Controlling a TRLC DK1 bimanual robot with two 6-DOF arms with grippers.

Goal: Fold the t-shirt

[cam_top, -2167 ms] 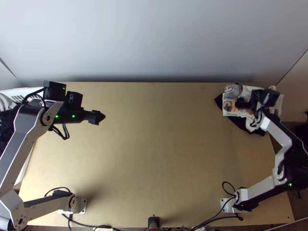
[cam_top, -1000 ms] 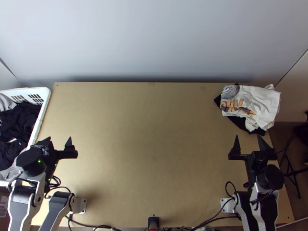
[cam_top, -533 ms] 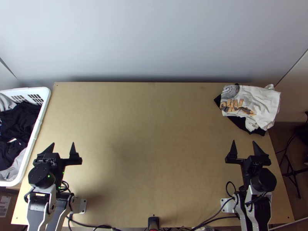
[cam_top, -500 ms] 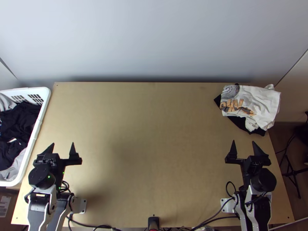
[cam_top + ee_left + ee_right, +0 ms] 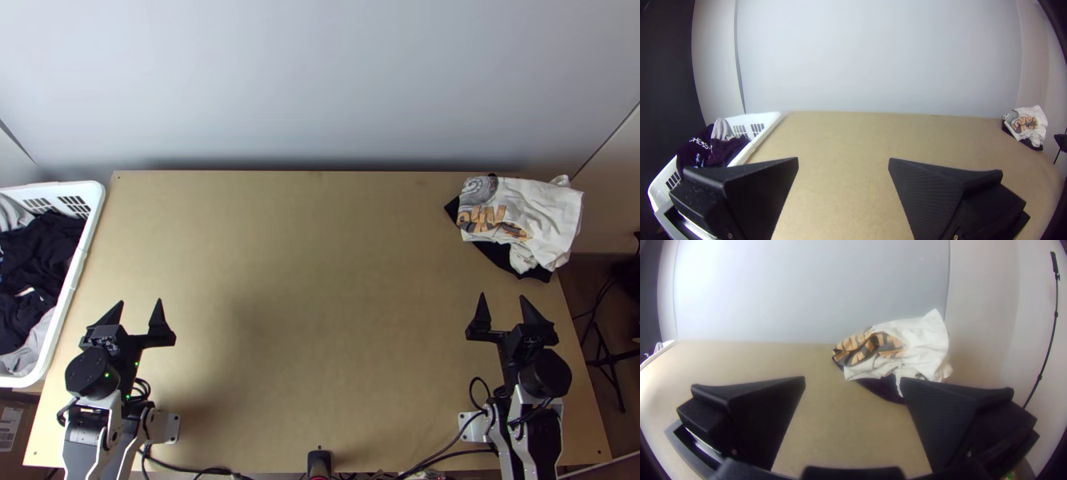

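A white laundry basket (image 5: 60, 190) of clothes stands at the left edge of the bench (image 5: 320, 280). Above the bench's near left part, the left hand (image 5: 140, 302) is open, empty; above its near right, the right hand (image 5: 502, 296) likewise. The white printed t-shirt (image 5: 548, 210) lies rumpled over black cloth (image 5: 500, 254) at the bench's far right corner.

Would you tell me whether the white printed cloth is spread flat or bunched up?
Bunched: the white printed cloth lies creased and uneven-edged in a compact heap over dark cloth.
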